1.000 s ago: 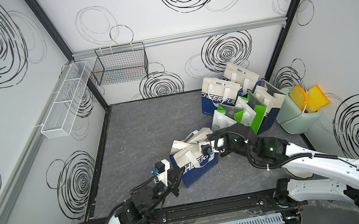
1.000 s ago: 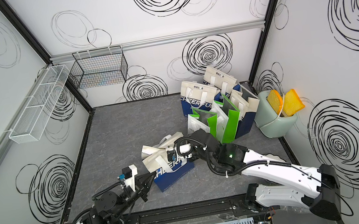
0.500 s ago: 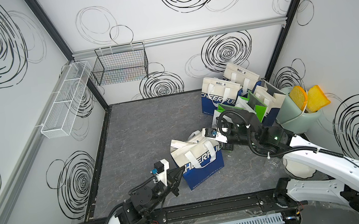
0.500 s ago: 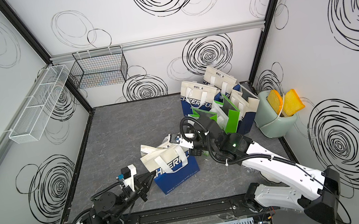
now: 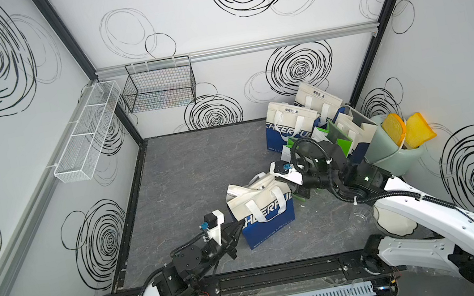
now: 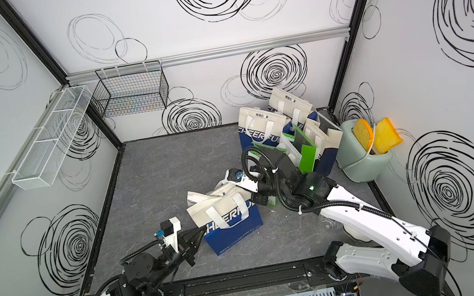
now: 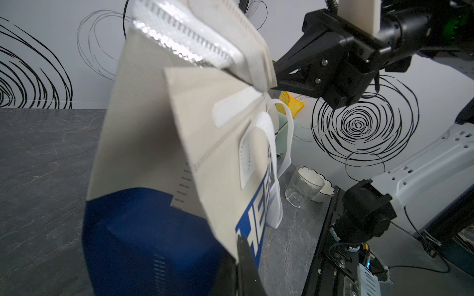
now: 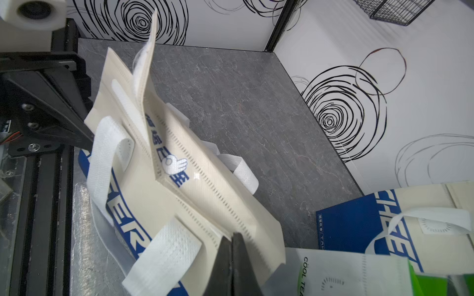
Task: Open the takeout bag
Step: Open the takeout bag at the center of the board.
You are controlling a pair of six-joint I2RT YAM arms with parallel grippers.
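— Where's the takeout bag (image 5: 265, 215)?
— Upright on the desk (image 5: 185, 177), toward its front edge.
— What holds it?
— The left gripper (image 5: 241, 222) is pinched tight on its beige side edge; the right gripper (image 5: 293, 191) is clamped on the opposite top corner.

I note a black wire basket (image 5: 159, 88) and a white mesh rack (image 5: 87, 134) wall-mounted at upper left. Right of centre, spare bags (image 5: 290, 123) cluster beside a pale green bin (image 5: 392, 152) holding yellow slices (image 5: 419, 134). In the left wrist view, a glass (image 7: 300, 188) stands just beside a white bowl (image 7: 324, 191).
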